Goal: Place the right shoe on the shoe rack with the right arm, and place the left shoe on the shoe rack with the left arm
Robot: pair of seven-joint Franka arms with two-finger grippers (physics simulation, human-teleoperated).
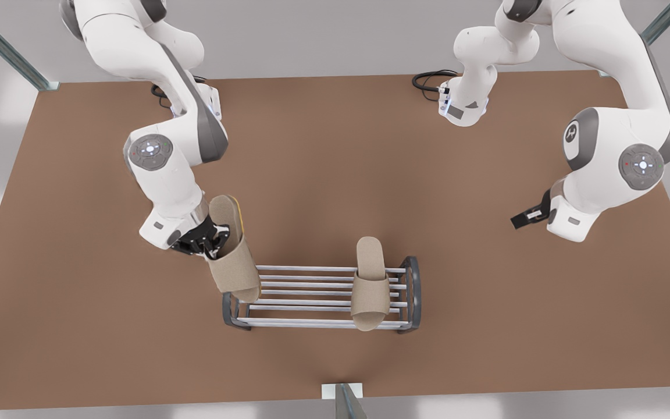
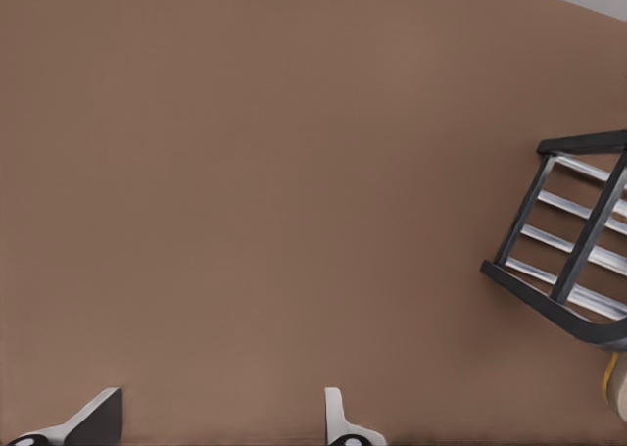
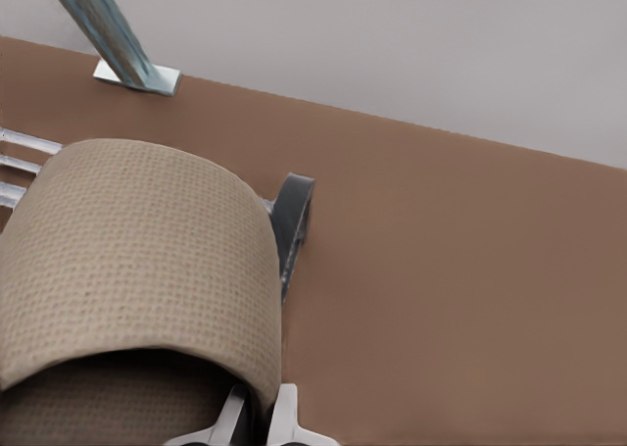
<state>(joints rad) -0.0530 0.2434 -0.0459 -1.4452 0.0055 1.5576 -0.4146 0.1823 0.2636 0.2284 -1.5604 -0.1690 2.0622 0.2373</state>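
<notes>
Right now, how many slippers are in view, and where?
2. One slipper lies across the rack at the front view's right end; the other slipper hangs in the right gripper above the opposite end.

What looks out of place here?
Nothing is damaged. One slipper lies on the shoe rack, overhanging both long edges; the other slipper hangs tilted in the right end effector over the rack's end.

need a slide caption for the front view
Right pincer holds a beige slipper over one end of the shoe rack; a second slipper already lies on it; the left pincer waits, open.
</notes>
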